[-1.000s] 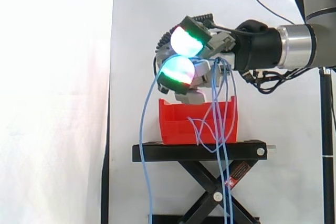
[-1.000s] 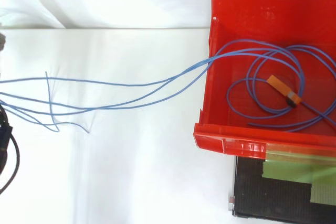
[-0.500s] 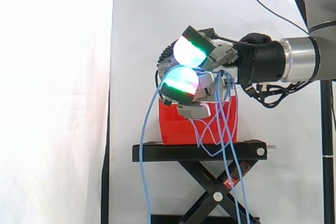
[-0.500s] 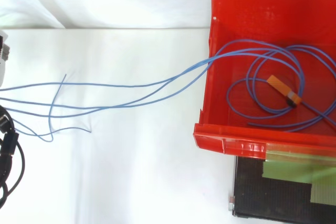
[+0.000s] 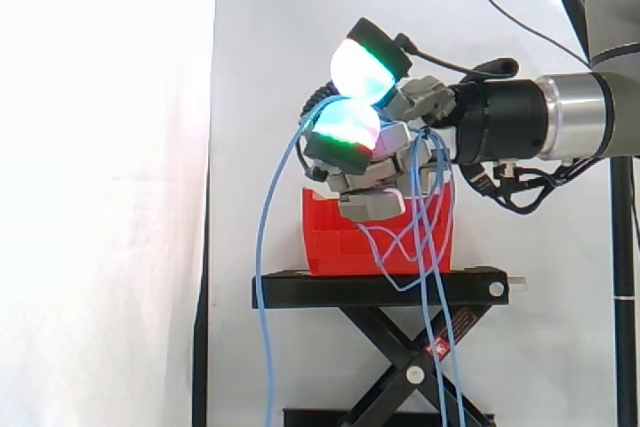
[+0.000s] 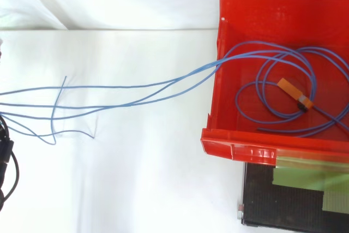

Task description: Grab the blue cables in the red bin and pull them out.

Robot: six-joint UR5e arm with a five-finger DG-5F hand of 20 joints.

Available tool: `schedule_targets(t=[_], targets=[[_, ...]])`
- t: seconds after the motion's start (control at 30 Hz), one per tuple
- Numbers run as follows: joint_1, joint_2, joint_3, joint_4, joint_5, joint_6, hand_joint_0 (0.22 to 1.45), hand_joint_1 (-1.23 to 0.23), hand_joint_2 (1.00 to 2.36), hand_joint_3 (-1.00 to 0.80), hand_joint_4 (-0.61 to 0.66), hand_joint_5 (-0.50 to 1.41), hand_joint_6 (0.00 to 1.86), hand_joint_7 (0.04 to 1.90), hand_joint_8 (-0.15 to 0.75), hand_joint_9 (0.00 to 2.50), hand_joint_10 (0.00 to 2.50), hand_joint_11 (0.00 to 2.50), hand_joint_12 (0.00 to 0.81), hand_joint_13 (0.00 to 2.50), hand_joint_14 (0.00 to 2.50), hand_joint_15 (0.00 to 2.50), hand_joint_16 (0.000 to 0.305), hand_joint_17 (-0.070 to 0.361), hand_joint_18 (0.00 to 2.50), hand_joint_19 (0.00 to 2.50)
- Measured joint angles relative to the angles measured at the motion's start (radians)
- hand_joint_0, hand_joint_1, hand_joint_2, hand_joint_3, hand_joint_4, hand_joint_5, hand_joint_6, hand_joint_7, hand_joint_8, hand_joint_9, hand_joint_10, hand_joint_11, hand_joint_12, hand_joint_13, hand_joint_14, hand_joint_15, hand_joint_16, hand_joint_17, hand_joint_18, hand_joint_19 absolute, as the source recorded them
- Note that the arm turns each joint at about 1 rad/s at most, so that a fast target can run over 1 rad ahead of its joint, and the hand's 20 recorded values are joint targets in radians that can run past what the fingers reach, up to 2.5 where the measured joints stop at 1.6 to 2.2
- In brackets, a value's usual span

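Side view: robot hand (image 5: 372, 169) is up at 12 o'clock of the red bin (image 5: 335, 235), clear of its rim, with the arm coming in from 3 o'clock. Its fingers are curled and clenched on the blue cables (image 5: 428, 267), which bunch where they meet the palm. The fingertips (image 5: 358, 69) glow white with green edges and face each other.

From the grip, one strand arcs out toward 9 o'clock, then drops to 6 o'clock past the black stand (image 5: 380, 290). The other strands hang down at 6 o'clock across the bin's front and the stand's scissor legs. A few loops cross each other in front of the bin.

Top view: the bin sits at 3 o'clock. Much of the cable lies coiled on the bin floor in overlapping loops. A small orange block (image 6: 294, 93) lies inside the coil, at one cable end. Several strands go over the bin's 9 o'clock wall and run to the frame's 9 o'clock edge, fanning apart on the way. One loose end kinks up near that edge.
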Motion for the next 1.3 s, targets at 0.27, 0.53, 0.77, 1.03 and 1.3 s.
schedule_targets(t=[0.27,0.53,0.77,1.03,1.3], targets=[[0.0,0.0,-0.088,0.007,-0.002,0.008,1.0,-0.91,1.0,-1.0,0.19,0.85,0.81,0.46,0.251,1.29,0.89,1.26,0.321,1.07,2.5,0.64,0.033,0.074,1.28,1.06],[0.002,0.0,-0.14,0.044,-0.004,0.049,1.0,-0.91,1.0,-1.0,0.19,0.85,0.81,0.46,0.254,1.29,0.89,1.27,0.319,1.08,2.5,0.62,0.032,0.073,1.28,1.05],[0.001,0.0,-0.142,0.058,-0.026,0.139,1.0,-0.91,1.0,-1.0,0.19,0.85,0.81,0.46,0.25,1.3,0.88,1.27,0.316,1.08,2.5,0.64,0.033,0.073,1.28,1.06],[0.002,0.0,-0.142,0.06,-0.035,0.21,1.0,-0.91,1.0,-1.0,0.19,0.85,0.81,0.46,0.253,1.3,0.88,1.28,0.32,1.08,2.5,0.65,0.032,0.072,1.28,1.06],[0.002,0.0,-0.143,0.06,-0.033,0.197,1.01,-0.91,1.0,-1.0,0.18,0.85,0.81,0.46,0.254,1.3,0.88,1.28,0.319,1.08,2.5,0.63,0.032,0.073,1.28,1.06]])
